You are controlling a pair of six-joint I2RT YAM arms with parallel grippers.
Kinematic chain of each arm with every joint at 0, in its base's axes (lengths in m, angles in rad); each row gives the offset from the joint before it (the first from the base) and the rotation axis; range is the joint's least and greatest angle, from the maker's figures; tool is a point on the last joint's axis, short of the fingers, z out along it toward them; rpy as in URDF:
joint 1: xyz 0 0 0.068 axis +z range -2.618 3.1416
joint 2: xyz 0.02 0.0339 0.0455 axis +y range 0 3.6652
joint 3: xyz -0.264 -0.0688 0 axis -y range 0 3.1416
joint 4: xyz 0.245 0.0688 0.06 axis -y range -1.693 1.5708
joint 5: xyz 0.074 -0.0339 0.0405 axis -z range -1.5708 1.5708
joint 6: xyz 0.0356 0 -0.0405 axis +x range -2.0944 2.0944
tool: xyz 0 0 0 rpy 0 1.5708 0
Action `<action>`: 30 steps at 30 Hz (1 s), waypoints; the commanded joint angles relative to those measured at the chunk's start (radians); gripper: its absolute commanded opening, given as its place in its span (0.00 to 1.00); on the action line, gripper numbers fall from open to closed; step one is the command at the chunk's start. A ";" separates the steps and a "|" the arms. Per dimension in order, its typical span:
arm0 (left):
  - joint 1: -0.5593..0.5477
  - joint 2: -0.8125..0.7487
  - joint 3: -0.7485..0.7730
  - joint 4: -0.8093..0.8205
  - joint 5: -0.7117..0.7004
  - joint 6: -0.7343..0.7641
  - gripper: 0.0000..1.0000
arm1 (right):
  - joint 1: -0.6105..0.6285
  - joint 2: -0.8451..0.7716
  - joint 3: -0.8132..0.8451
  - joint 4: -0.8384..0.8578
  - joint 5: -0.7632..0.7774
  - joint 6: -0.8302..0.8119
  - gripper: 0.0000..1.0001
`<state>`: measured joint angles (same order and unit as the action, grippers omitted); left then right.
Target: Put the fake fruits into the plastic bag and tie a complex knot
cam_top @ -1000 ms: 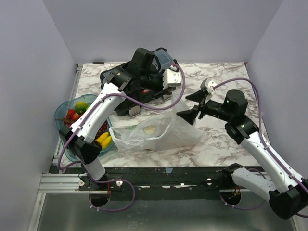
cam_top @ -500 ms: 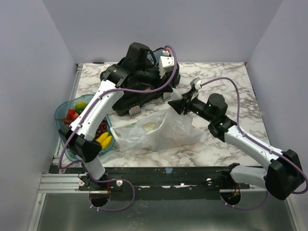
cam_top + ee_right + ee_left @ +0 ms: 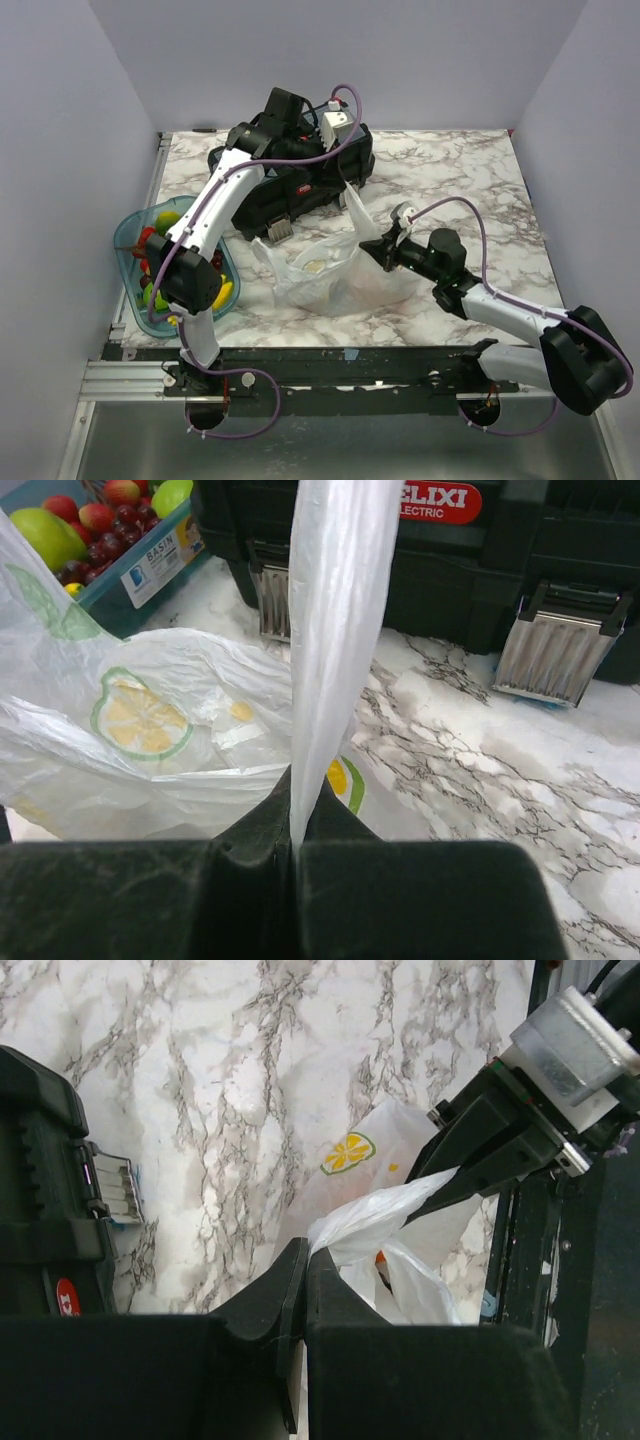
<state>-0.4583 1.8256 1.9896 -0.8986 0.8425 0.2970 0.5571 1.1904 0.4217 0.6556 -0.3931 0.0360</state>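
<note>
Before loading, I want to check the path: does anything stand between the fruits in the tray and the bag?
The left arm hangs over the tray on its bag side, above some fruits. The table between looks bare. The left gripper and right gripper are both shut on the bag.

Bag (image 3: 325, 278): whitish, lemon-printed, lying crumpled mid-table, handles stretching taut. Fruits (image 3: 165, 220): mixed colours, sitting piled in tray (image 3: 133, 298), left.
</note>
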 commanded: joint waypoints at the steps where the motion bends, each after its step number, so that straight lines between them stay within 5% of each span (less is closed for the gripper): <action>1: 0.038 0.019 0.112 0.075 -0.030 0.050 0.00 | 0.000 -0.051 -0.047 -0.138 -0.068 0.000 0.01; 12: 0.038 0.131 0.217 0.126 -0.314 -0.043 0.00 | 0.000 -0.111 -0.003 -0.307 0.103 0.169 0.01; 15: 0.045 0.087 0.229 0.055 -0.265 -0.046 0.49 | -0.001 -0.089 0.017 -0.316 0.149 0.232 0.01; 20: 0.109 -0.136 0.087 -0.109 -0.096 -0.039 0.85 | -0.001 -0.122 0.024 -0.298 0.171 0.269 0.01; 23: 0.197 -0.333 -0.165 -0.098 -0.007 -0.078 0.98 | 0.000 -0.138 0.022 -0.285 0.159 0.260 0.01; 30: 0.377 -0.698 -0.657 0.028 0.007 -0.359 0.98 | -0.001 -0.152 0.027 -0.285 0.128 0.231 0.01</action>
<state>-0.1577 1.2663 1.5959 -0.9497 0.7891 0.1535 0.5545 1.0523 0.4473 0.3855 -0.2588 0.2768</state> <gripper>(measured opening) 0.984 0.010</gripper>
